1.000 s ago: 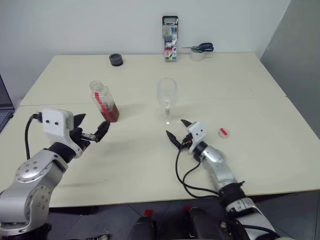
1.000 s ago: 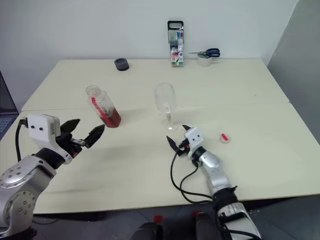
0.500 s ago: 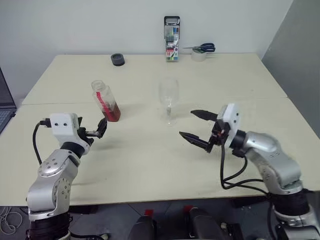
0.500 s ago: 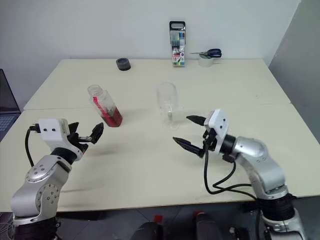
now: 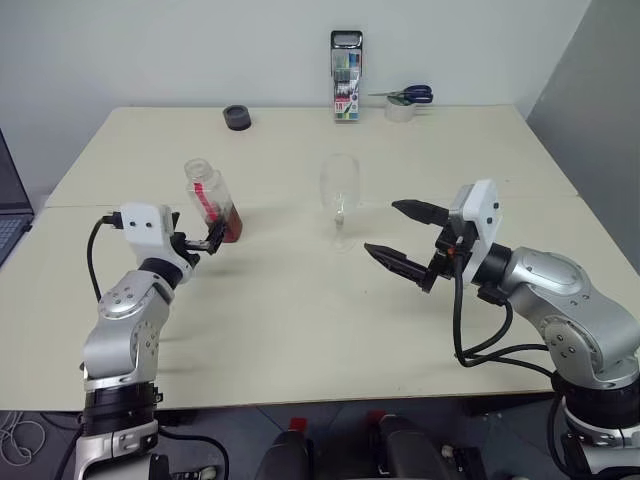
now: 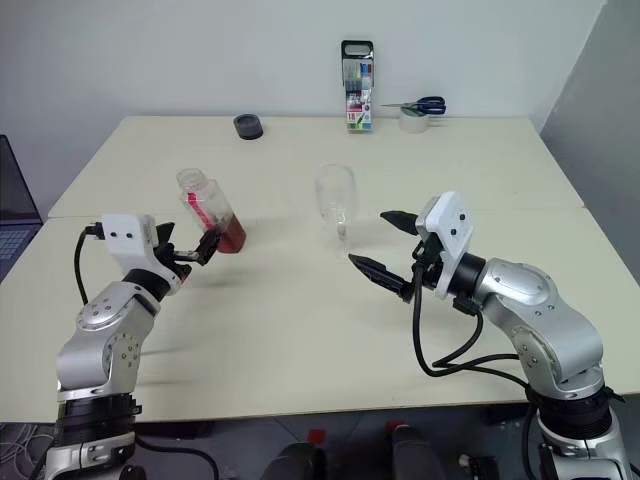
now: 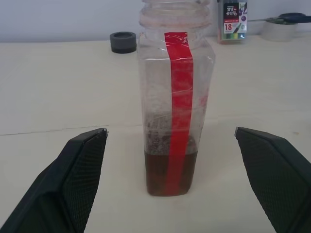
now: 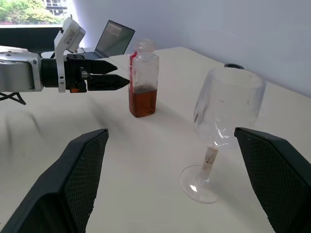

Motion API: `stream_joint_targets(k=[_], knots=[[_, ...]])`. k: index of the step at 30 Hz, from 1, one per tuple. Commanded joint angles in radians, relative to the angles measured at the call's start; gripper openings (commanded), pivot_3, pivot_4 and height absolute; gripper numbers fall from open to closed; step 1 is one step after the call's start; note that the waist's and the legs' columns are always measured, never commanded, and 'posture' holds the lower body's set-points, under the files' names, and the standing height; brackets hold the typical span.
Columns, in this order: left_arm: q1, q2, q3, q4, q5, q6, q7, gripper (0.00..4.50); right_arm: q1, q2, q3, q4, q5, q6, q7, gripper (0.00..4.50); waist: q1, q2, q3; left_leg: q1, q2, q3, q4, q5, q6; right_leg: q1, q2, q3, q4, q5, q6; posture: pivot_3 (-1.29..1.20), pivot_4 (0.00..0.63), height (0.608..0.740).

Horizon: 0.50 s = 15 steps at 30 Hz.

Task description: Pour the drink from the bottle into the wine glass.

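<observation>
The bottle (image 7: 177,97) stands upright on the table (image 5: 300,310) with no cap on its neck, a red strip running down its side. The drink (image 7: 170,174), reddish-brown, fills only its bottom part. My left gripper (image 5: 200,243) is open and level, and the bottle stands just ahead, centred between the two fingers (image 7: 77,174), untouched. The wine glass (image 5: 339,195) is empty and upright at the table's middle. My right gripper (image 5: 382,228) hovers open above the table, pointing at the glass from its right with nothing held. In the right wrist view the wine glass (image 8: 228,102) stands partly behind the right fingertip.
At the table's far edge are a black round object (image 5: 236,117), a marker pack (image 5: 344,90), and scissors lying on a tape roll (image 5: 405,100). A laptop (image 5: 8,200) shows at the far left. A seam crosses the table behind the glass.
My left gripper has advanced closer to the bottle. My right gripper rose off the table beside the glass and turned level, mostly in the first half second. Both stayed open.
</observation>
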Motion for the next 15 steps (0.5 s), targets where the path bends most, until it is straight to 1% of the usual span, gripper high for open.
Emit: stream_joint_targets(k=[1, 10, 13, 15], knots=[[-0.05, 0.013, -0.012, 0.038, 0.028, -0.049, -0.025, 4.5, -0.007, -0.014, -0.04, -0.056, 0.013, -0.001, -0.023, 4.44, 0.0, 0.0, 0.0, -0.001, 0.0, -0.001, 0.001, 0.0, 0.0, 0.0, 0.0, 0.0, 0.0, 0.0, 0.0, 0.0, 0.15, 0.74], [-0.148, 0.007, -0.033, 0.226, 0.078, -0.148, -0.069, 4.5, -0.004, -0.021, -0.048, -0.089, 0.032, 0.031, -0.063, 4.44, 0.0, 0.0, 0.0, -0.004, 0.0, -0.003, 0.004, 0.0, 0.0, -0.001, 0.0, -0.003, 0.0, 0.0, 0.0, 0.0, 0.15, 0.74], [-0.193, 0.001, -0.042, 0.332, 0.098, -0.204, -0.083, 4.5, 0.005, -0.033, -0.049, -0.097, 0.031, 0.033, -0.064, 4.44, 0.001, 0.0, 0.0, -0.008, -0.001, -0.009, 0.009, 0.0, 0.0, 0.0, -0.001, -0.013, 0.0, 0.0, 0.0, 0.0, 0.15, 0.74], [-0.221, -0.002, -0.044, 0.397, 0.103, -0.24, -0.097, 4.5, 0.008, -0.034, -0.054, -0.098, 0.034, 0.041, -0.071, 4.44, 0.001, 0.0, 0.0, -0.008, -0.001, -0.01, 0.01, 0.0, 0.0, 0.0, -0.002, -0.015, 0.001, 0.0, 0.0, 0.0, 0.15, 0.74]])
